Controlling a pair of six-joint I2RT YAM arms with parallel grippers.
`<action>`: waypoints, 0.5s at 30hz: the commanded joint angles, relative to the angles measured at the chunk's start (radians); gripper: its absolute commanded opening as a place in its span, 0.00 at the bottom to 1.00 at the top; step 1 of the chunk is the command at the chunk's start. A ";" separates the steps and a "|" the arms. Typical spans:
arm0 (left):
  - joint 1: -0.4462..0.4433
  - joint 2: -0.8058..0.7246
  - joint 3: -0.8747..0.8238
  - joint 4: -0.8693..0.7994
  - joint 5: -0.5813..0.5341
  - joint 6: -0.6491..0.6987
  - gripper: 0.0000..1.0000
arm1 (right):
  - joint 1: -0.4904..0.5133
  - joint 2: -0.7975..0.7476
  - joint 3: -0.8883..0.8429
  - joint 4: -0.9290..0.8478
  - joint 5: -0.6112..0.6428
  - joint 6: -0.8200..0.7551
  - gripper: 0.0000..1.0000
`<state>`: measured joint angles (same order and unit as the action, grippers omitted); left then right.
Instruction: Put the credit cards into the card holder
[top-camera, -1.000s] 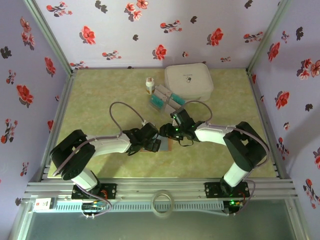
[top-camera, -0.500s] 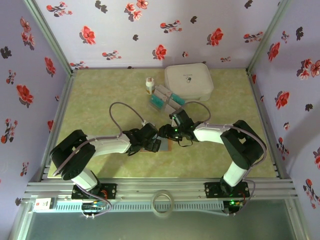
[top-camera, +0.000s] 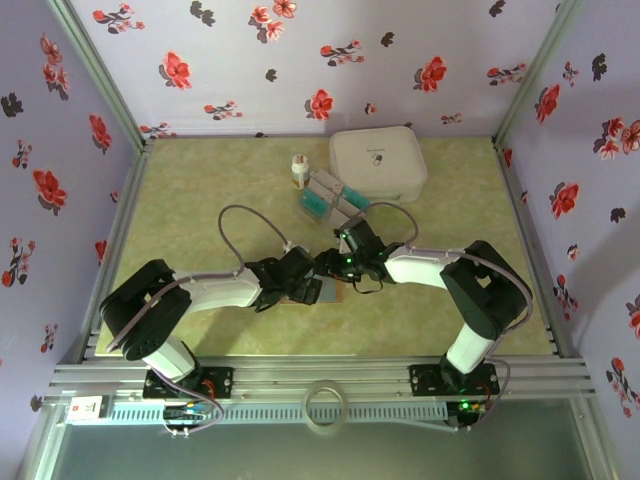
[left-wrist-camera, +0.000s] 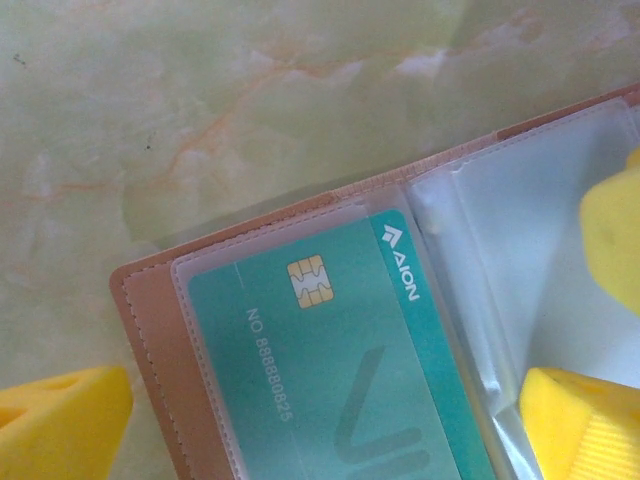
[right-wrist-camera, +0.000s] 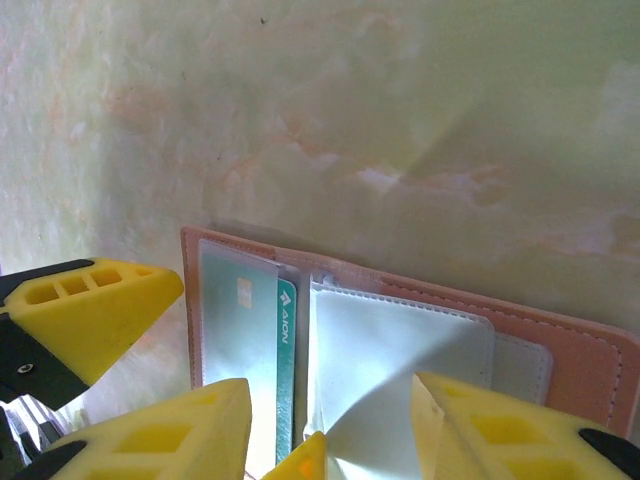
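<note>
**Card holder** (left-wrist-camera: 150, 350): reddish-brown with a stitched edge. It lies open and flat on the green marbled table (top-camera: 200, 200), clear pockets facing up, beneath both gripper heads.

**Teal card** (left-wrist-camera: 340, 370): seated in the holder's outer clear pocket. Its chip, printed number and the word "AION" can be read through the plastic.

**Left gripper** (left-wrist-camera: 320, 430): released, yellow fingers (left-wrist-camera: 60, 425) spread wide across the holder. One is just off the holder's stitched outer corner and the other is over the pocket past the fold. The teal card lies between them, and nothing is clamped.

**Right gripper** (right-wrist-camera: 330, 440): low over the holder's other page, jaws partly apart. A pale clear sleeve (right-wrist-camera: 400, 350) of the holder runs down between them. I cannot tell whether it is pinched or merely passes through.

**Credit cards** (top-camera: 330, 197), remainder: teal and white, standing on edge in a clear rack well beyond the holder's far edge, apart from both grippers.

**Zip case** (top-camera: 378, 160): white and rounded, farther beyond the holder, just past the rack.

**Bottle** (top-camera: 298, 170): small and white, beyond the holder's far edge, near the rack.
</note>
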<state>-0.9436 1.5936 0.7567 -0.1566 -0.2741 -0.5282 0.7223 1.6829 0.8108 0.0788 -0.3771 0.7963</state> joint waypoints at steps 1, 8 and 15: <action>-0.007 0.013 -0.016 -0.012 -0.027 -0.003 1.00 | -0.009 -0.033 0.021 -0.045 0.045 -0.015 0.45; -0.008 0.012 -0.016 -0.012 -0.027 -0.004 1.00 | -0.035 -0.051 0.014 -0.072 0.077 -0.033 0.45; -0.007 0.012 -0.016 -0.014 -0.027 -0.004 1.00 | -0.036 -0.011 0.023 -0.042 0.052 -0.029 0.45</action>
<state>-0.9436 1.5936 0.7563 -0.1558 -0.2741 -0.5282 0.6907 1.6508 0.8108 0.0338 -0.3256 0.7853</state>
